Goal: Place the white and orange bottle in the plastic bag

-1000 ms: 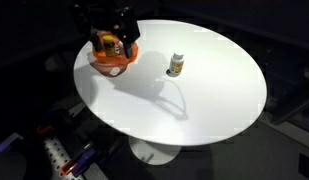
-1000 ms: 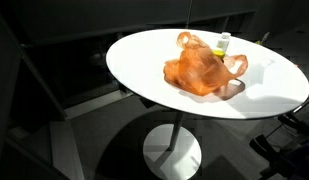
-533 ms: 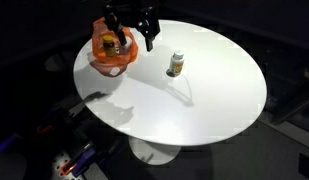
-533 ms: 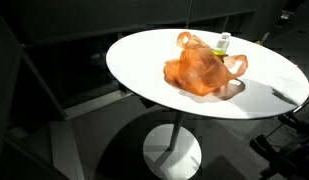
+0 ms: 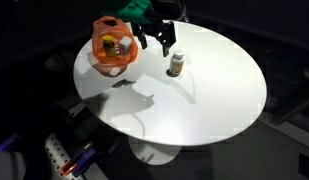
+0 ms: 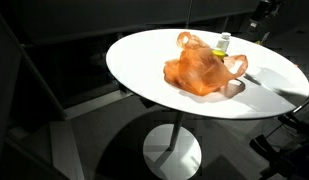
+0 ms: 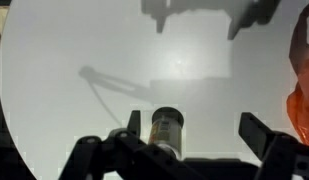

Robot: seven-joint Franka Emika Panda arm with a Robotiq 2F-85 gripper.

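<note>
My gripper (image 7: 194,128) hangs with jaws apart over the bottle (image 7: 166,130), which stands on the table (image 5: 214,100) near the bag (image 5: 114,52). The bottle is off-centre, close to one finger. If I descend like this, I may knock it over.

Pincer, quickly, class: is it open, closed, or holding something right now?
Pincer: open, holding nothing; the bottle stands free on the table.

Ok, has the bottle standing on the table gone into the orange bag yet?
No, the bottle stands upright on the white table, apart from the orange bag.
</note>
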